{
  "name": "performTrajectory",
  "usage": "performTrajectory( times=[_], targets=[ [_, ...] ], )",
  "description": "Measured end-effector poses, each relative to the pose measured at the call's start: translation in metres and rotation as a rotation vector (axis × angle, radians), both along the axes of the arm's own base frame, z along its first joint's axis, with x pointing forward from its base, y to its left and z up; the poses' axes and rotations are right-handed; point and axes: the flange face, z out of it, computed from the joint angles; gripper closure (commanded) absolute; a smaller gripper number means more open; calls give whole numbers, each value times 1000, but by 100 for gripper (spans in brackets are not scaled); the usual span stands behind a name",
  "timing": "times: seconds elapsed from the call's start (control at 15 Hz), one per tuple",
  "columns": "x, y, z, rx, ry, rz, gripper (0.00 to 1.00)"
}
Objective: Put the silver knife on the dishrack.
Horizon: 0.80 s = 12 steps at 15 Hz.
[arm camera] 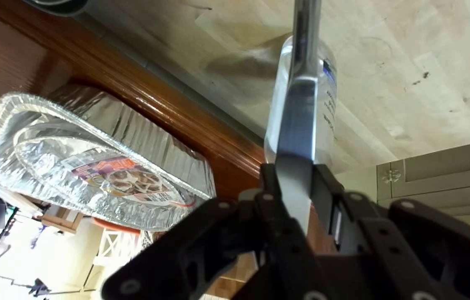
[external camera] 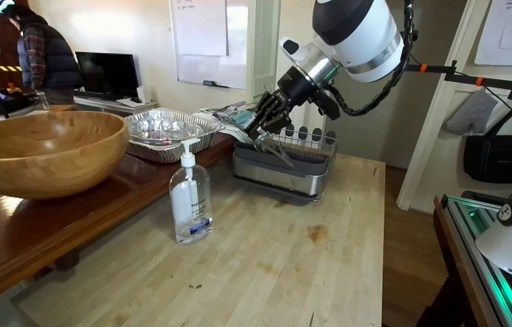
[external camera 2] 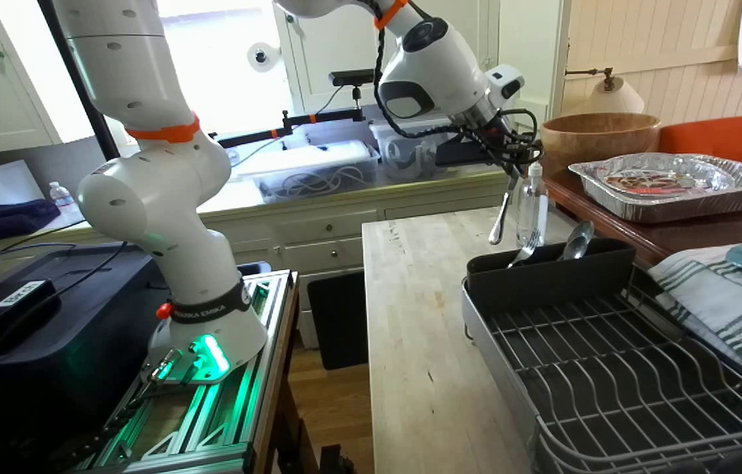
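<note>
In the wrist view, we see the gripper (arm camera: pixel 295 177), lower centre, clamped on the blade of the silver table knife (arm camera: pixel 298 112). In an exterior view, right of centre, the knife slants in front of the dishrack (external camera: pixel 278 177). In an exterior view, it hangs below the gripper, left of the pump bottle (external camera 2: pixel 534 205).

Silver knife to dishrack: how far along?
Done: the gripper has the silver knife pinched by its blade. In hand: placement; the knife hangs in the air near the dishrack, not touching it. Left: setting it there and releasing; the jaws are shut on it.
</note>
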Motion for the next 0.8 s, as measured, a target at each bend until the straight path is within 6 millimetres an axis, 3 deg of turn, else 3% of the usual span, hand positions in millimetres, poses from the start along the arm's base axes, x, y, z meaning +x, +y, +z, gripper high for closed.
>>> performTrajectory(
  times=[0.8],
  targets=[
    [20,-14,26,43,-105,74,94]
  ],
)
